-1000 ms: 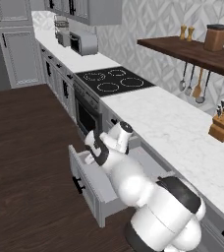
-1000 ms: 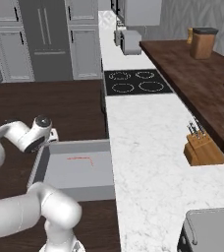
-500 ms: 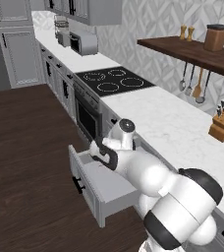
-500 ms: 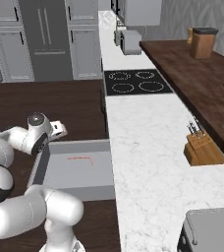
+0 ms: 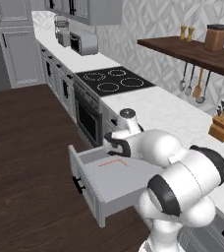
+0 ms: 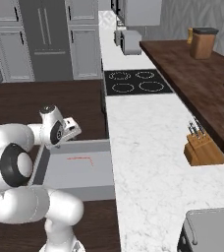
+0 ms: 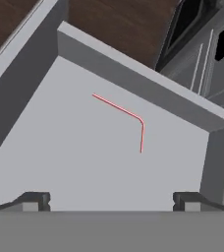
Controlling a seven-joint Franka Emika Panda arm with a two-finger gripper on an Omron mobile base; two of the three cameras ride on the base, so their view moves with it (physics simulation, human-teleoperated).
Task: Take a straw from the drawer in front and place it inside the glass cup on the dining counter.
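Above the open drawer (image 5: 109, 184), the gripper (image 7: 111, 199) hovered with its jaws wide apart.
Left base view: the straw (image 5: 115, 162) lay on the drawer floor. Right base view: same straw, bent. Hand view: it looked light, thin, probably slippery; best pinched on its longer leg.

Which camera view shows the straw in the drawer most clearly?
The hand view: the straw lies large and unobstructed on the drawer floor, its bend plain. Both base views show it only as a small thin red line in the open drawer.
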